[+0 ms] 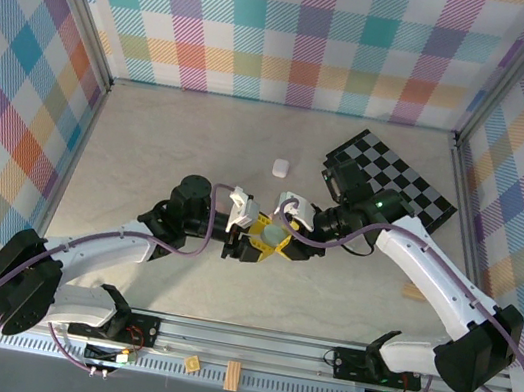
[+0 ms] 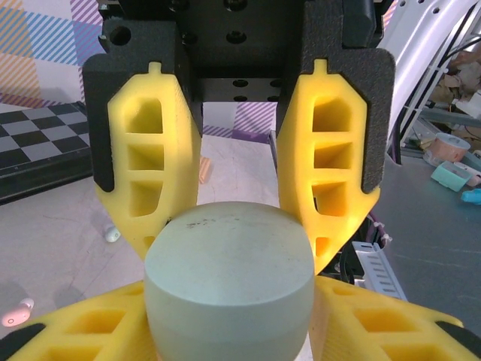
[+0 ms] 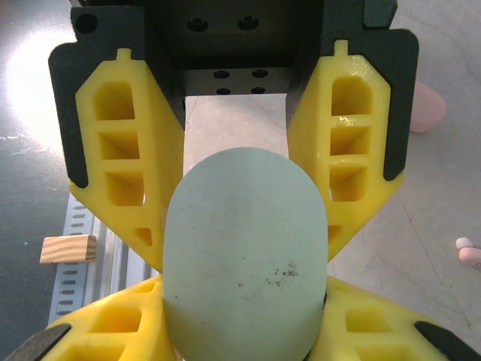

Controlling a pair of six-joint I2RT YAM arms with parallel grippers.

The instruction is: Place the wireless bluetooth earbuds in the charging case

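The right jaws clamp the mint case (image 2: 229, 289) as the left jaws close on it, left gripper (image 2: 233, 244) and right gripper (image 3: 246, 248) meeting head-on; a pink earbud (image 3: 470, 252) lies loose on the table beside the right one.

You have bare tabletop (image 1: 147, 156) along the left edge. Mid-table, the right gripper (image 1: 285, 240) clamps one rounded mint-green plastic case (image 3: 244, 248) as the left gripper closes on it; a small white pebble-shaped case (image 1: 280, 167) lies just beyond, a flat black-and-white checkerboard (image 1: 402, 180) near the far-right corner.
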